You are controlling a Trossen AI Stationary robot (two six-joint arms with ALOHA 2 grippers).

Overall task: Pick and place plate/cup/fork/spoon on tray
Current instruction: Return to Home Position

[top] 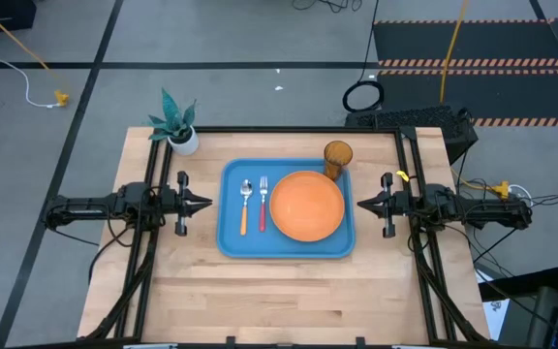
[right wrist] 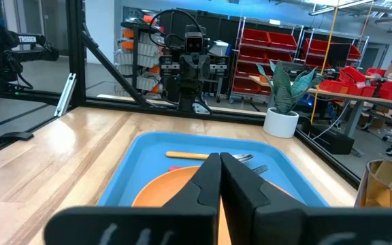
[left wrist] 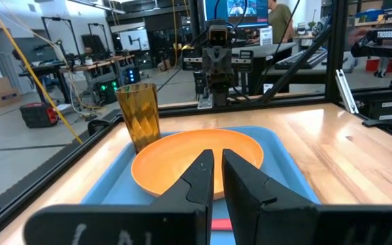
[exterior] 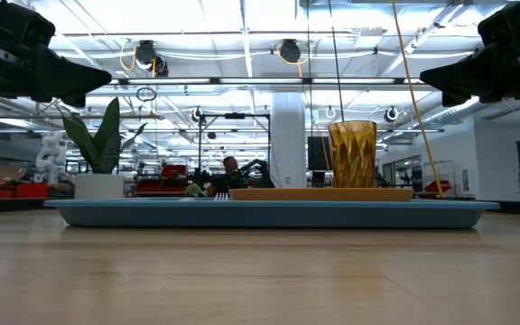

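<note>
The blue tray [top: 232, 242] lies in the middle of the table. On it the orange plate [top: 306, 206] lies flat at the right. The amber cup [top: 337, 158] stands upright at the tray's far right corner. The spoon [top: 245, 204] and the red-handled fork [top: 263, 202] lie side by side at the left, heads toward the far edge. My left gripper [top: 206, 205] hovers shut just left of the tray, above the table. My right gripper [top: 361, 204] hovers shut just right of it. Both point at the tray and hold nothing.
A white pot with a green plant [top: 177, 131] stands at the table's far left corner. Dark frame rails [top: 134, 281] run along the left and right sides of the table. Bare wood [top: 289, 301] lies between the tray and the near edge.
</note>
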